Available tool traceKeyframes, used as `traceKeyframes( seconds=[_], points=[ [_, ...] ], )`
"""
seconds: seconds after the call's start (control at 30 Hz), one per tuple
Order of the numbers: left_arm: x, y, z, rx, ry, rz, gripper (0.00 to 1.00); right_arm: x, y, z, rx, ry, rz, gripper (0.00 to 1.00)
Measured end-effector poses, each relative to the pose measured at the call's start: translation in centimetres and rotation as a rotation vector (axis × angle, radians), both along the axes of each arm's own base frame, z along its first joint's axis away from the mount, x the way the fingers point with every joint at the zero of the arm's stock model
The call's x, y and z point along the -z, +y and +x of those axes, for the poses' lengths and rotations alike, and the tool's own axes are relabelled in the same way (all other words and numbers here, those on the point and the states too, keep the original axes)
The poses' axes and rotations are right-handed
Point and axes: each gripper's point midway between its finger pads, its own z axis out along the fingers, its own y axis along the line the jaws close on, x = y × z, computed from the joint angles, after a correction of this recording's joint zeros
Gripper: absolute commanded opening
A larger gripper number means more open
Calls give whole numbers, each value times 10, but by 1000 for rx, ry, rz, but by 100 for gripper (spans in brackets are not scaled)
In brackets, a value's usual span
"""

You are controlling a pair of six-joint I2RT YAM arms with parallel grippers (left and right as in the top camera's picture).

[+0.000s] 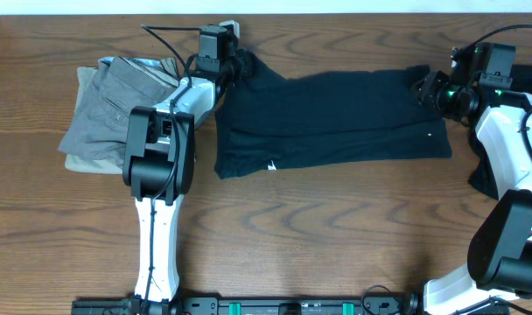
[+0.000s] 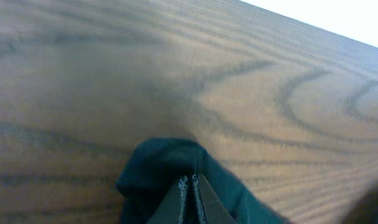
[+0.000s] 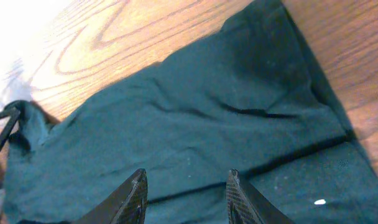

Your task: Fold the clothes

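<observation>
A dark navy garment (image 1: pixel 336 118) lies spread across the middle of the wooden table, folded lengthwise. My left gripper (image 1: pixel 240 63) is at its far left corner, shut on a bunched bit of the navy fabric (image 2: pixel 158 168); the fingertips (image 2: pixel 192 182) are pressed together. My right gripper (image 1: pixel 426 87) is at the garment's far right end, open, its fingers (image 3: pixel 186 177) hovering over the flat navy cloth (image 3: pixel 207 118) with nothing between them.
A pile of folded grey clothes (image 1: pixel 113 105) lies at the left of the table. Another dark cloth (image 1: pixel 485 179) lies at the right edge beside the right arm. The table's far edge (image 2: pixel 338 34) runs just behind the left gripper.
</observation>
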Motion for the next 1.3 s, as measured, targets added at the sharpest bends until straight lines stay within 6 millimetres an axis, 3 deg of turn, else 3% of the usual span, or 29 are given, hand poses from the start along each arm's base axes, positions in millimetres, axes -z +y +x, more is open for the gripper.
traceKeyframes(
  seconds=[0.17, 0.27, 0.47, 0.57, 0.73, 0.83, 1.0, 1.07, 1.2, 1.3],
  points=[
    [-13, 1, -15, 37, 46, 36, 6, -3, -13, 8, 39, -30, -61, 40],
    [-43, 2, -22, 59, 33, 55, 6, -11, -24, 19, 71, -85, -113, 40],
    [-125, 5, -39, 96, -51, 83, 6, -26, -42, 35, 111, -171, -216, 40],
    [-146, 6, -47, 106, -71, 93, 6, -36, -48, 44, 118, -229, -253, 40],
    [-146, 6, -54, 117, -51, 103, 6, -41, -56, 66, 125, -316, -297, 39],
    [-143, 0, -58, 132, -40, 109, 6, -16, -58, 75, 119, -296, -299, 39],
    [-140, -20, -67, 177, -26, 117, 6, 52, -62, 86, 105, -195, -288, 42],
    [-138, -27, -72, 193, -14, 120, 6, 66, -62, 91, 100, -174, -285, 45],
    [-131, -35, -83, 216, 26, 128, 6, 82, -64, 105, 79, -139, -253, 49],
    [-127, -34, -87, 218, 49, 132, 6, 79, -66, 115, 65, -97, -221, 50]
  ],
)
